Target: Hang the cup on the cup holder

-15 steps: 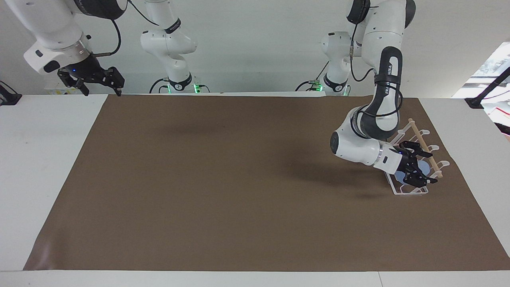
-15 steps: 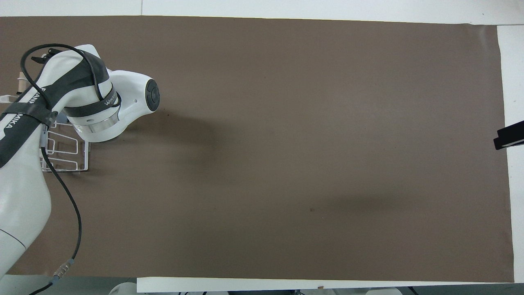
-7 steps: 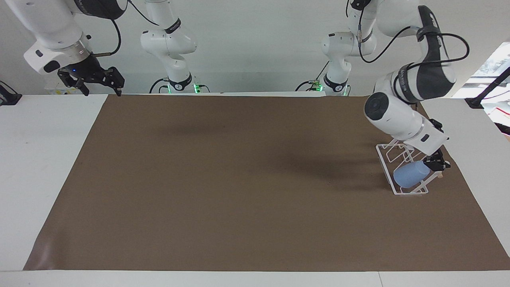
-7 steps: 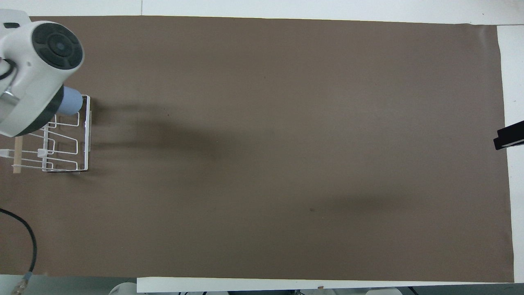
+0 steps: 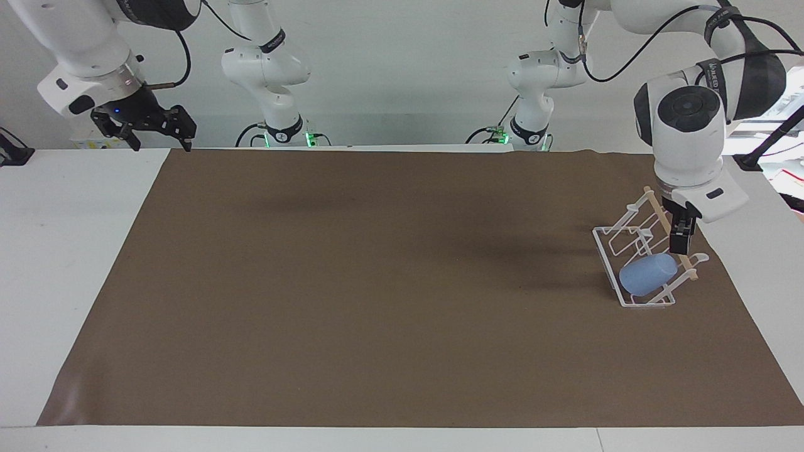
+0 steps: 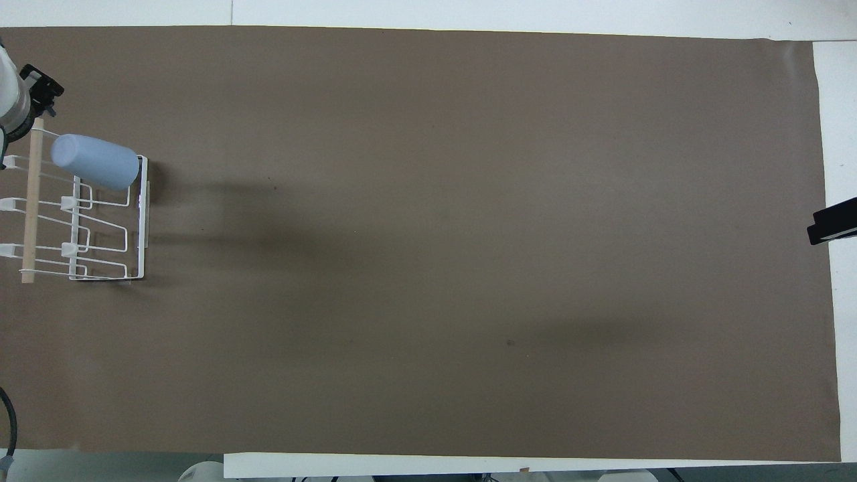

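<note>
One cup (image 5: 647, 274) we see hung tilted on the cup holder (image 5: 612, 251); our left gripper (image 5: 680, 242) hovers over it empty, its fingers' gap unreadable; right gripper (image 5: 143, 123) waits, splayed.

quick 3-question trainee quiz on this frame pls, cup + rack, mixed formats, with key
1. True or false: the cup lies tilted on the cup holder, at the slot farthest from the robots.
2. What is the left gripper over? A) bare mat B) the cup holder's wooden dowel C) the white table edge
3. Fill in: the right gripper waits in the air at the ____ arm's end of the table, holding nothing.

Key
1. True
2. B
3. right
</note>
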You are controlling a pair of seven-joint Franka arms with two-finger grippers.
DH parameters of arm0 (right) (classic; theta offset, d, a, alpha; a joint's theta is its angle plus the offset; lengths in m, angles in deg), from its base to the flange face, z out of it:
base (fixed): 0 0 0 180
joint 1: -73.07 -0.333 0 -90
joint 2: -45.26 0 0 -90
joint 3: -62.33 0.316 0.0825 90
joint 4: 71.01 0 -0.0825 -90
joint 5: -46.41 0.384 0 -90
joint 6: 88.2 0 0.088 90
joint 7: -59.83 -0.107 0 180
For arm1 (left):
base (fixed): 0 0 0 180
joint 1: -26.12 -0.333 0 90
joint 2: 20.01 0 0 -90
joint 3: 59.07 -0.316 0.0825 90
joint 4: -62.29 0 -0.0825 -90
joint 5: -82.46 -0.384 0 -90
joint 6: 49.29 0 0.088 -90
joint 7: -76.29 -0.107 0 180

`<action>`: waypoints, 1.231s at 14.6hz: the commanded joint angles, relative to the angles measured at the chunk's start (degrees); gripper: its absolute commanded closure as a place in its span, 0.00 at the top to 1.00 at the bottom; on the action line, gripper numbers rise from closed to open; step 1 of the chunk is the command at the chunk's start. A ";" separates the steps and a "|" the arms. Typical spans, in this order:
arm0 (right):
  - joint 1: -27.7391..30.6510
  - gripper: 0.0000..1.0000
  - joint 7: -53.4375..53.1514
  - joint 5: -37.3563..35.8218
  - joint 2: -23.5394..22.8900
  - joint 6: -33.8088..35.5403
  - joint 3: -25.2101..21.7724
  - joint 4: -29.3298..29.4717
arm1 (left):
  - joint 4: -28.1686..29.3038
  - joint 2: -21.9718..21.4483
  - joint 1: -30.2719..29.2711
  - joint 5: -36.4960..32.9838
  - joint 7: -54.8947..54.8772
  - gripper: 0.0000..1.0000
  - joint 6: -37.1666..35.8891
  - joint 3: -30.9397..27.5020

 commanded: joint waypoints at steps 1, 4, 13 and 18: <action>0.39 1.00 -0.34 1.05 0.32 0.21 0.14 -0.48 | -0.01 -2.83 -0.36 10.55 -8.58 1.00 -0.21 -0.06; 0.39 1.00 -0.34 1.05 0.32 0.21 0.14 -0.48 | -0.10 -4.86 -0.89 18.59 -22.64 1.00 -6.17 -0.59; 0.39 1.00 -0.34 1.05 0.32 0.21 0.14 -0.48 | 1.13 -9.25 -1.06 27.27 -60.72 1.00 -14.80 -0.49; 0.39 1.00 -0.34 1.05 0.32 0.21 0.14 -0.48 | -1.23 -9.79 -0.72 28.37 -69.93 1.00 -15.50 0.29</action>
